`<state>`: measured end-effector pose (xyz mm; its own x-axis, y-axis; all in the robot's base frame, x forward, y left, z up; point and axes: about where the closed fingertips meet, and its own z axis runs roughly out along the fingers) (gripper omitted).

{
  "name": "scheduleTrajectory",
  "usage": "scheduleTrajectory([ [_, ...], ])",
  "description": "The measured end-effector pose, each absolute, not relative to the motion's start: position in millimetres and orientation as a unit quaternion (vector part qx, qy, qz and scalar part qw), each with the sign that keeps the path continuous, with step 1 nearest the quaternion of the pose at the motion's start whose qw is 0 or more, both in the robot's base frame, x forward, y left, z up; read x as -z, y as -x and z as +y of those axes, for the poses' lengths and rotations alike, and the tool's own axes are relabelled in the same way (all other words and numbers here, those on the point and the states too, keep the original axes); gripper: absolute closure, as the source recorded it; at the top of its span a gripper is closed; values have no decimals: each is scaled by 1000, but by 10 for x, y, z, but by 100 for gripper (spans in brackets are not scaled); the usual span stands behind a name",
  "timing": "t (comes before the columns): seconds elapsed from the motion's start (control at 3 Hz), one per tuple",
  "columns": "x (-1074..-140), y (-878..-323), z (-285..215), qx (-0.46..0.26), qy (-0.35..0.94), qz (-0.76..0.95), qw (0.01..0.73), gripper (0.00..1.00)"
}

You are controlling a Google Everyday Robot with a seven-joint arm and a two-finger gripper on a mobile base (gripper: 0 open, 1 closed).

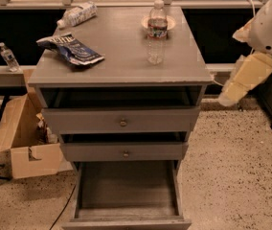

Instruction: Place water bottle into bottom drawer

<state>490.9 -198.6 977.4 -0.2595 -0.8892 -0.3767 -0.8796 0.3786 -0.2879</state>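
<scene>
Water bottle stands upright on the cabinet's surface, right of centre, toward the front edge, its dark label band unreadable. Below, the bottom drawer is pulled open, its inside bare. A crumpled blue bag lies near the left edge, its print illegible; a white-labelled bottle lies at the back left corner. The gripper hangs beyond the right edge, touching nothing; it is spread open.
</scene>
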Motion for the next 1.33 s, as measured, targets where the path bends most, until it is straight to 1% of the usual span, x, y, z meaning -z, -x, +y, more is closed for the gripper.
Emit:
scheduleTrajectory([
  [0.33, -9776, -5359, -1834, -3, 517, 803, 297, 0],
  [0.67, -9776, -5361, -1834, -3, 517, 802, 297, 0],
  [1.0, -9735, -5507, -1781, -10, 514, 798, 315, 0],
  [1.33, -9693, -5877, -1631, -17, 497, 795, 347, 0],
])
